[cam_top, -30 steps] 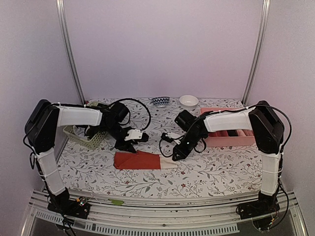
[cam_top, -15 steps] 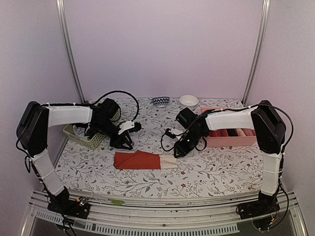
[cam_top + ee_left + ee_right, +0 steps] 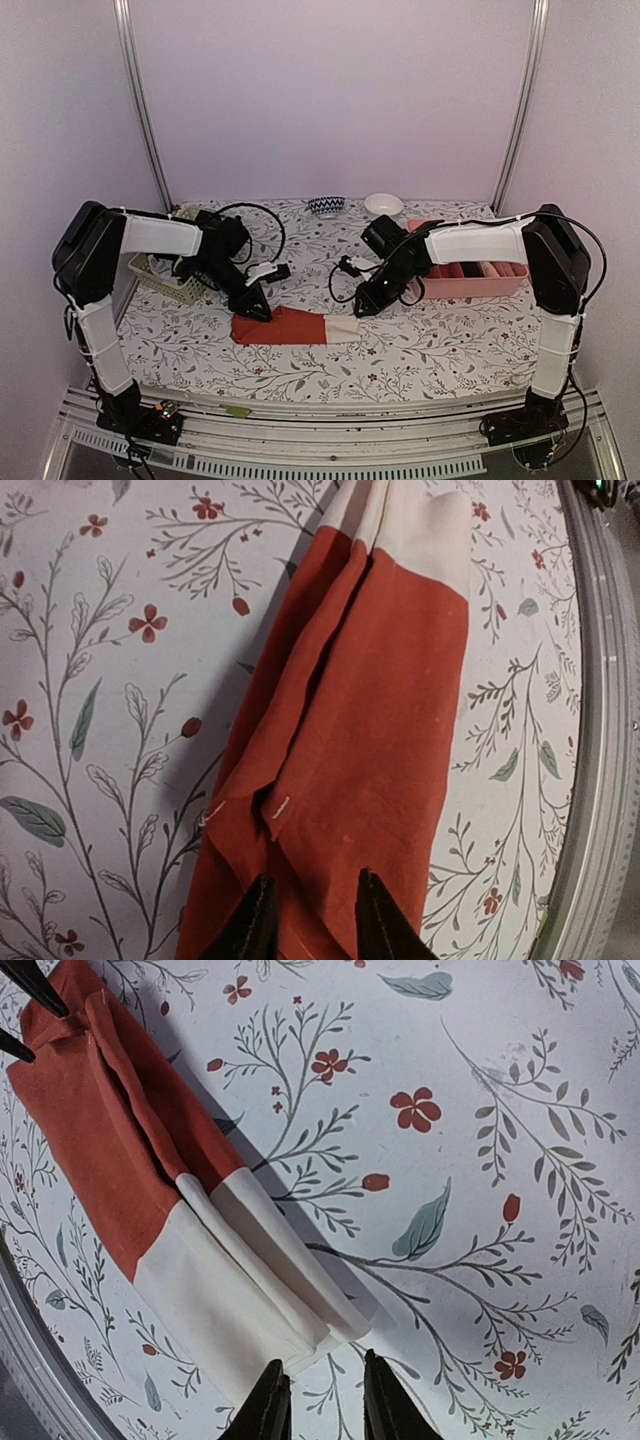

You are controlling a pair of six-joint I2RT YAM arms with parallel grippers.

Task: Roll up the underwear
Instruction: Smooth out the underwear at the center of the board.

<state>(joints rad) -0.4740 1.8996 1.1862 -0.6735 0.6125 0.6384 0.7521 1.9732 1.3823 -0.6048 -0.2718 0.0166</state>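
While the red-orange underwear (image 3: 295, 327) is lying folded into a long, narrow strip on the tabletop (image 3: 440, 340), its long axis is running left to right in front of the two arms. Its red end is pointing toward the left arm and its cream-white end toward the right arm. The left gripper (image 3: 315, 920) is hanging right over the red end, its jaws standing a little apart with flat cloth showing between the tips; nothing is looking pinched. The right gripper (image 3: 322, 1400) is sitting just off the corner of the cream end, its jaws likewise a little apart and holding nothing. Each arm is therefore facing its own end of the strip, and both are about equally near. Rolling is not yet looking begun, and I am judging that a roll would be travelling along that long axis, starting from one end.
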